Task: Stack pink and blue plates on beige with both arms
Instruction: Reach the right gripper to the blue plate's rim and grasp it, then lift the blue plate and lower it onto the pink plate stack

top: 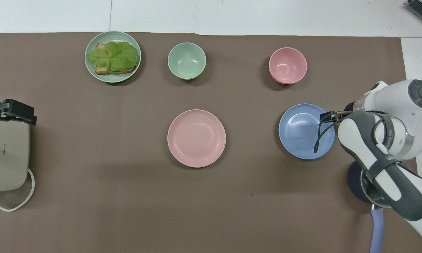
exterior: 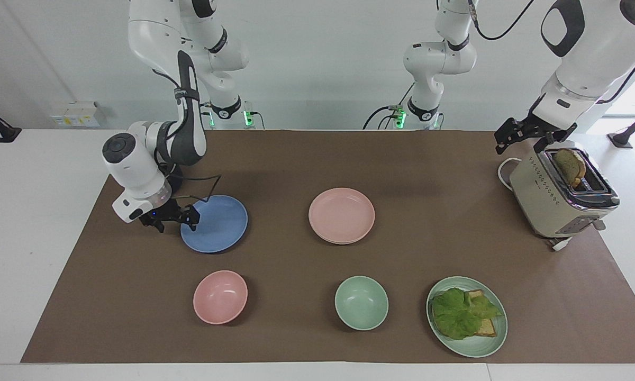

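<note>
From across the table, my right gripper (exterior: 172,223) hangs low at the rim of the blue plate (exterior: 217,225), on the side toward my right arm's end of the tabletop; its fingers are spread and hold nothing, one tip over the rim. The plate lies flat on the brown mat (exterior: 296,159); round as it is, it has no long axis and points nowhere. The pink plate (exterior: 342,215) lies flat near the mat's middle, and a thin second rim peeks from under its edge, though I cannot tell its colour. My left gripper (exterior: 524,138) waits over the toaster (exterior: 558,198) at the left arm's end, fingers released and empty. The pink bowl (exterior: 220,296), green bowl (exterior: 361,302) and lettuce plate (exterior: 466,316) stand along the mat's edge farthest from me.

From overhead, my right gripper (top: 332,115) sits over the blue plate's (top: 302,131) rim, its cable looping across the plate. The pink plate (top: 196,137) is at the centre. My left gripper (top: 16,111) hangs above the toaster (top: 5,158). A dark pot (top: 355,179) shows beneath my right arm.
</note>
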